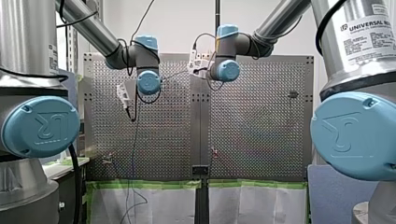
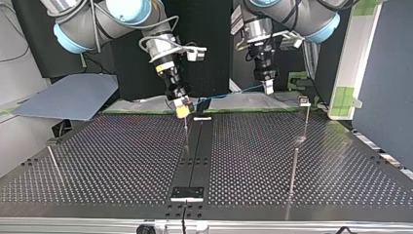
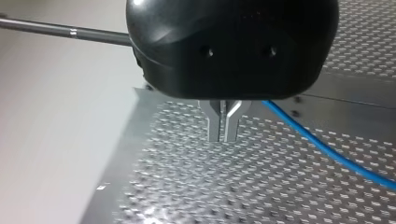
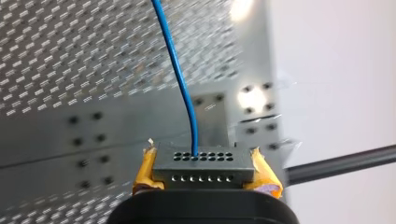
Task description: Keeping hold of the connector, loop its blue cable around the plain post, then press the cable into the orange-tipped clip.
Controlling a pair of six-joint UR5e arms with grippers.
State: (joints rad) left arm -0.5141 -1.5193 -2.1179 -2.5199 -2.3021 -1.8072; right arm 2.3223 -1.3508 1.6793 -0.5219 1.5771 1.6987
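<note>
Connector (image 4: 202, 171) in down-pointed right pincer (image 4: 202, 161)

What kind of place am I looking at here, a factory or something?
Probably a robotics lab bench: a perforated table with thin posts standing on it, and my right gripper holding a connector on a blue cable.

White wall (image 1: 177, 23) behind perforated table (image 1: 257, 116); green tape (image 1: 149, 184) along edge; grey panel (image 2: 68, 100) beside.
</note>
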